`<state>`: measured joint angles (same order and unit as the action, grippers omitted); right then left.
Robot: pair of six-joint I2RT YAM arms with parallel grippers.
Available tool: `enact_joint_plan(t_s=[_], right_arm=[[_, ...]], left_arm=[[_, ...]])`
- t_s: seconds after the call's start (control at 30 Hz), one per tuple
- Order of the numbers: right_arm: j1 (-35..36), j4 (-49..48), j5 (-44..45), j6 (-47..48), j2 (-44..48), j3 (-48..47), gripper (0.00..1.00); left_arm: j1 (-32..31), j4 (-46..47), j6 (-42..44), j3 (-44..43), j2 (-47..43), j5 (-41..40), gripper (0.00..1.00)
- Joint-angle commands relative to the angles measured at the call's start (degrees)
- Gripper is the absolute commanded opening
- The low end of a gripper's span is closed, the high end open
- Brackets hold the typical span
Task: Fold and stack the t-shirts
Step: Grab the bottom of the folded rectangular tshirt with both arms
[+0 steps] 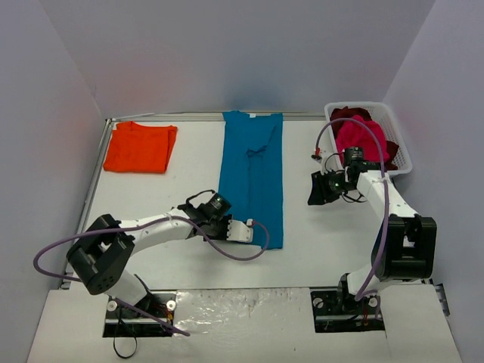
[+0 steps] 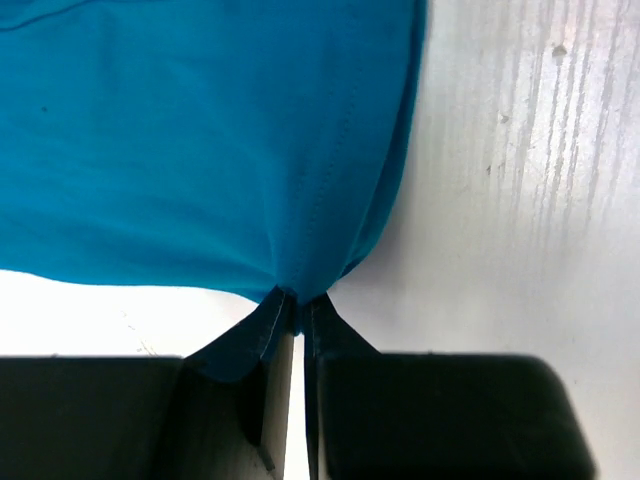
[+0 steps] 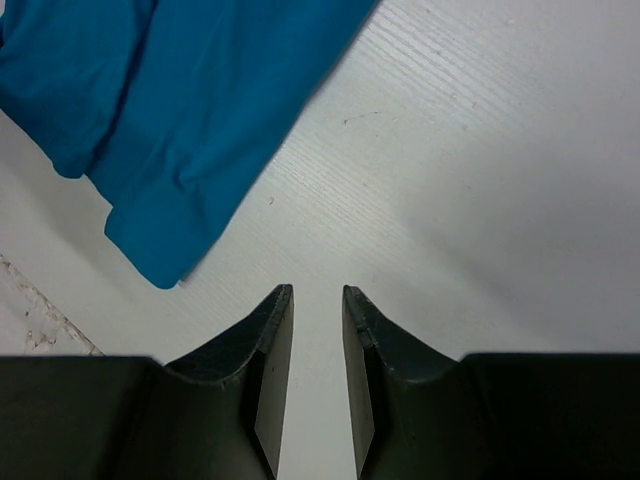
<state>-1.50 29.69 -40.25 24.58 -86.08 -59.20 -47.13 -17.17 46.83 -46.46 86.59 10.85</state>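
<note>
Seen from above, an orange cloth t-shirt (image 1: 141,147) lies folded at the upper left of the white desk (image 1: 166,204). A teal-blue cloth t-shirt (image 1: 253,178) runs down the centre as a long strip, only partly folded. The left tool (image 2: 297,300) is clamped on its lower hem, and the right tool (image 3: 318,295) hovers to its right, narrowly parted and empty. A magenta-pink t-shirt (image 1: 359,138) and a dark red t-shirt (image 1: 349,113) sit unfolded in the white slotted plastic basket (image 1: 403,151), upper right.

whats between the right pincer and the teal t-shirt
Only bare white table; the right wrist view shows it between the right pincer and the teal t-shirt.
</note>
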Motion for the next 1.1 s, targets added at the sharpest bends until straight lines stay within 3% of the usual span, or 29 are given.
enact_joint_plan(t_s=[0.0, 0.33, 0.5, 0.7, 1.07], right_arm=[[0.27, 0.98, -4.13, 3.01, 3.55, -1.62, 0.24], [1.15, -1.92, -14.24, 28.05, 9.00, 5.23, 0.34], [7.11, -1.92, -13.02, 38.67, 10.49, 9.71, 0.36], [15.90, -10.95, -4.59, 37.74, 14.80, 16.92, 0.36], [25.83, -13.61, 0.61, 34.32, 14.63, 19.91, 0.37]], left_arm=[[2.74, -9.00, -1.47, -5.65, -0.02, 8.29, 0.02], [7.41, -17.37, -3.06, -13.74, 3.06, 18.59, 0.02], [7.67, -20.00, -2.97, -16.38, 6.48, 20.26, 0.03], [10.74, -23.52, -2.88, -18.40, 7.63, 24.30, 0.02], [12.42, -25.72, -3.15, -19.72, 9.12, 27.29, 0.02]])
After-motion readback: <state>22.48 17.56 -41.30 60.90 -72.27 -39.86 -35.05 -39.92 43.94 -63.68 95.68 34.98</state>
